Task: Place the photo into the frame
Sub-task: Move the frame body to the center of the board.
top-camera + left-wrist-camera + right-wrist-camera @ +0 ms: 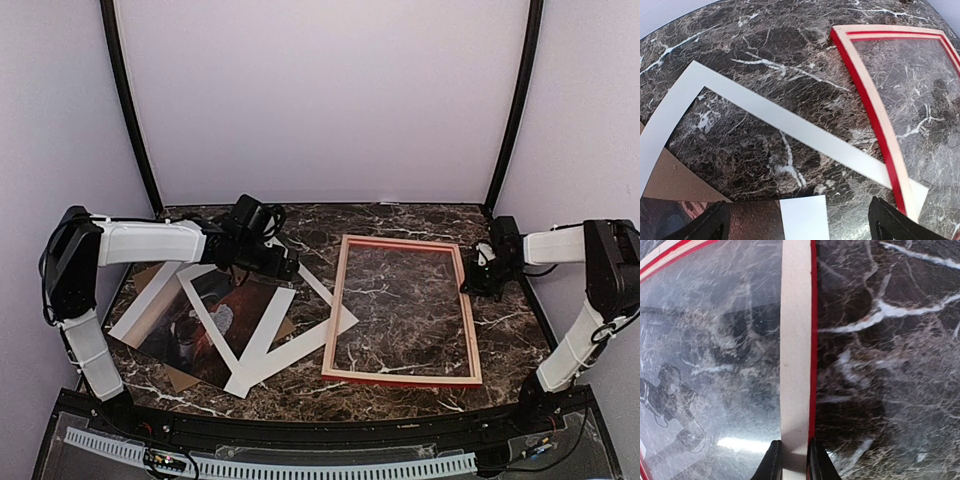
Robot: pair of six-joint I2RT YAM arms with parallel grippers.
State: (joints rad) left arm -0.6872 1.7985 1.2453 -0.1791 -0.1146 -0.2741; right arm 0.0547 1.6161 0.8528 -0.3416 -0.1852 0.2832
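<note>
The frame lies flat on the marble table, right of centre, its pale wood back up and red showing at the edges. My right gripper is shut on the frame's right rail near the far corner, one finger on each side of it. The photo lies at the left, partly under a white mat. My left gripper hovers over the mat's far end, open. In the left wrist view the photo's white-margined corner sits between its wide-apart fingers.
A brown backing board lies under the photo and shows beside it. The mat's strip crosses the table and its corner runs under the frame's left rail and shows inside the frame. Dark upright posts stand at the back corners.
</note>
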